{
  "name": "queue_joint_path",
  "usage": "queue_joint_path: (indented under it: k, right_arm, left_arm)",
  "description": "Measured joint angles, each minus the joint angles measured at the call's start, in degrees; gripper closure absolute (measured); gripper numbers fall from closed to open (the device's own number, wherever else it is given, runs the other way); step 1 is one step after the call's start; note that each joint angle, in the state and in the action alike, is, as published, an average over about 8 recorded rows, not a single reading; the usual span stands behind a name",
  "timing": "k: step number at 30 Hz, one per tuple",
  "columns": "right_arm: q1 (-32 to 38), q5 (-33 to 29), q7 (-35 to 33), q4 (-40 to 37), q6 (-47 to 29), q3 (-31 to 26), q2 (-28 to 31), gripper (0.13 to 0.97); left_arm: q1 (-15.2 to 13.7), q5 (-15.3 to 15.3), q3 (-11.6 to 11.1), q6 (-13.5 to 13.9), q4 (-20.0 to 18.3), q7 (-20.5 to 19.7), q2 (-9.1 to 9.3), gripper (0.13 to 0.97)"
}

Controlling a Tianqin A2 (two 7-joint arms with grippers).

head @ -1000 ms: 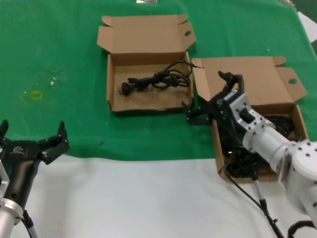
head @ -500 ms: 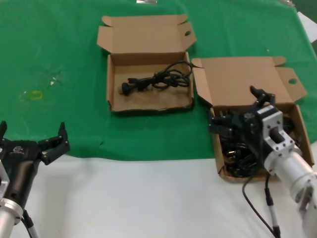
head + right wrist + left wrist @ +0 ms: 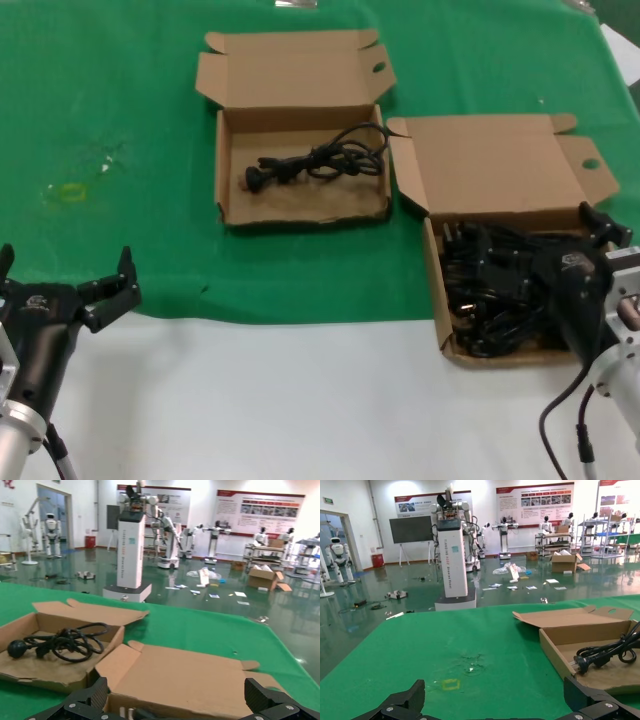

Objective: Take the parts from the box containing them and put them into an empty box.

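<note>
The squarish box (image 3: pixel 437 290) at the right holds a heap of black cables (image 3: pixel 490 290); its holed lid (image 3: pixel 490 165) lies open behind it. The wider, shallow box (image 3: pixel 300 215) at the back middle holds one coiled black cable (image 3: pixel 320 160). My right gripper (image 3: pixel 548 250) is open and empty, low over the cable heap, pointing at the lid. Its wrist view shows the lid (image 3: pixel 190 675) close ahead and the wide box (image 3: pixel 30 670) with its cable (image 3: pixel 65 642). My left gripper (image 3: pixel 65 265) is open and empty at the front left, far from both boxes.
A green cloth (image 3: pixel 120 100) covers the back of the table and bare white table (image 3: pixel 300 400) lies in front. A small yellow mark (image 3: pixel 72 190) is on the cloth at the left. The left wrist view shows the wide box (image 3: pixel 560 652) off to one side.
My right gripper has moved from the gap between the boxes to the right and toward me, over the squarish box's cables. The left arm has not moved.
</note>
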Motion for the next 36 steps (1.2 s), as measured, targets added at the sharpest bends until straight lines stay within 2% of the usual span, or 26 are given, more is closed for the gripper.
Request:
queue_joint_path:
  k: [36]
  right_arm:
    - [-1.4, 0.0, 1.0, 1.4, 0.8, 0.6, 0.2, 0.129]
  left_arm:
    - [0.0, 0.0, 0.0, 0.0, 0.0, 0.0, 0.0, 0.132]
